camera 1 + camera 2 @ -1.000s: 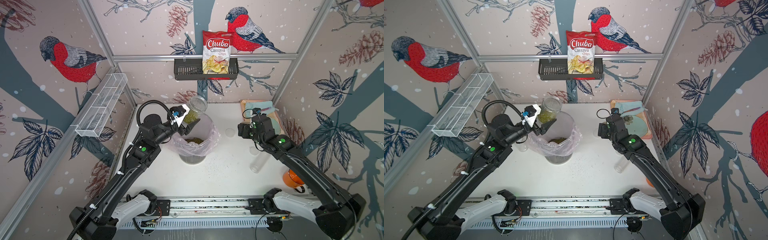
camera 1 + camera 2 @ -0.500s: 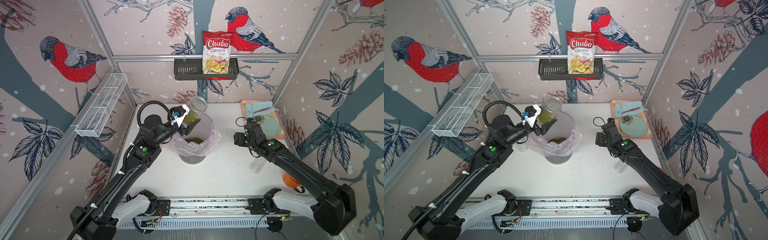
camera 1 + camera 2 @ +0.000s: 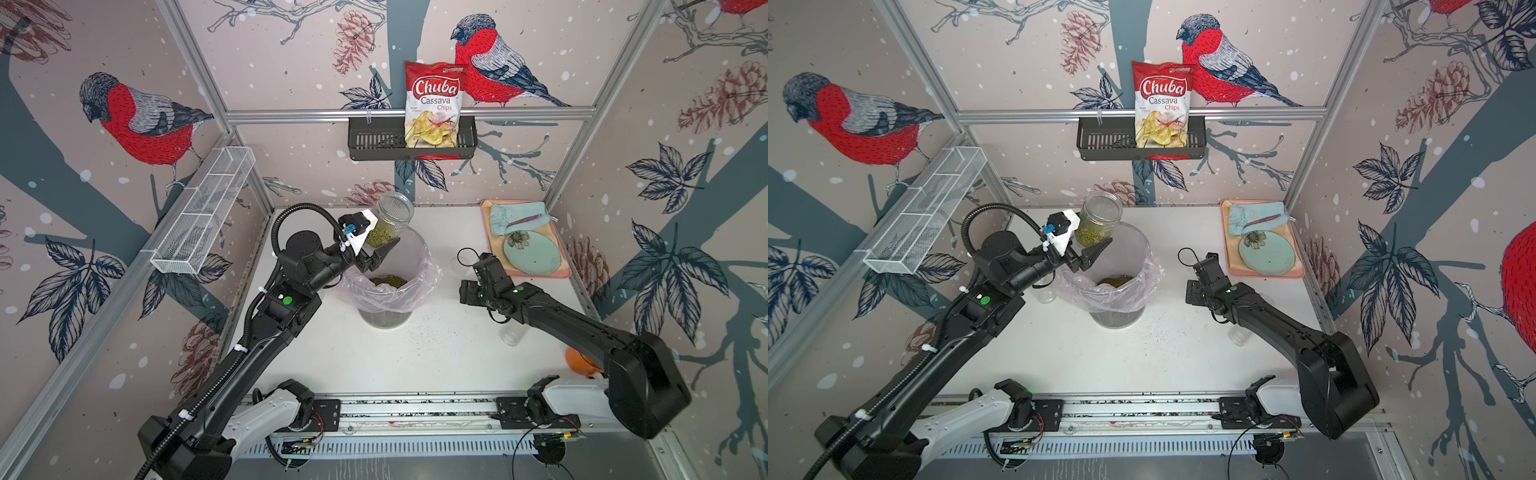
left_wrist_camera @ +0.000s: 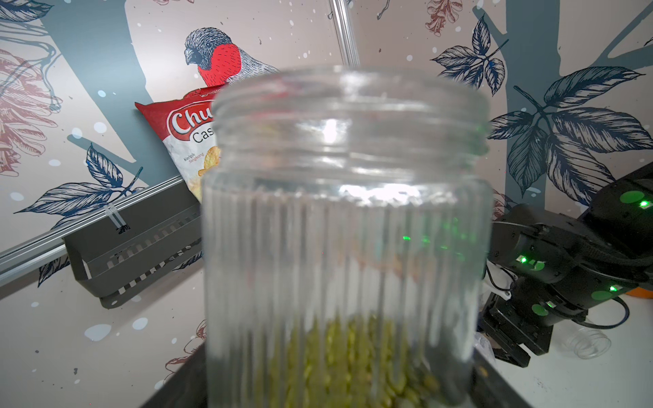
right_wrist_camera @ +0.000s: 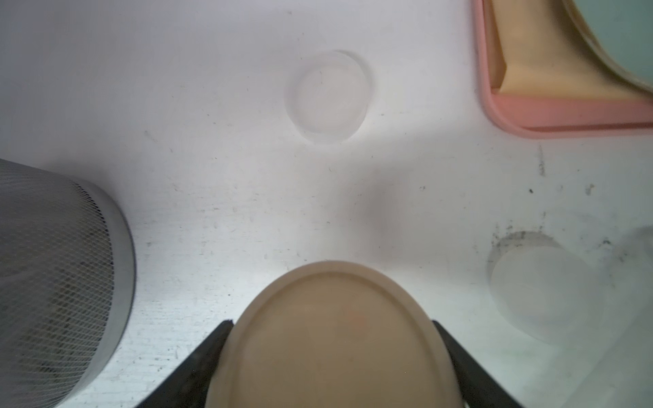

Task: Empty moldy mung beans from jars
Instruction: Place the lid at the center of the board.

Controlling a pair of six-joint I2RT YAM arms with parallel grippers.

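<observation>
At the right gripper (image 5: 331, 323), only its wrist view shows a cream lid (image 5: 328, 353)

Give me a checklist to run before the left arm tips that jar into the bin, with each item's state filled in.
1. Grip: the left gripper is closed on the ribbed jar. Ok.
2. Jar mouth: no lid on it; the cream lid sits in the right gripper. Ok.
3. Jar over the bin: it hangs above the far rim in both top views. Whether the pour lands inside: cannot tell.
4. Pink liner: open at the top. Ok.
5. Jar emptied: mung beans fill its base. Not ok.
6. Right gripper apart from the bin. Ok.
</observation>
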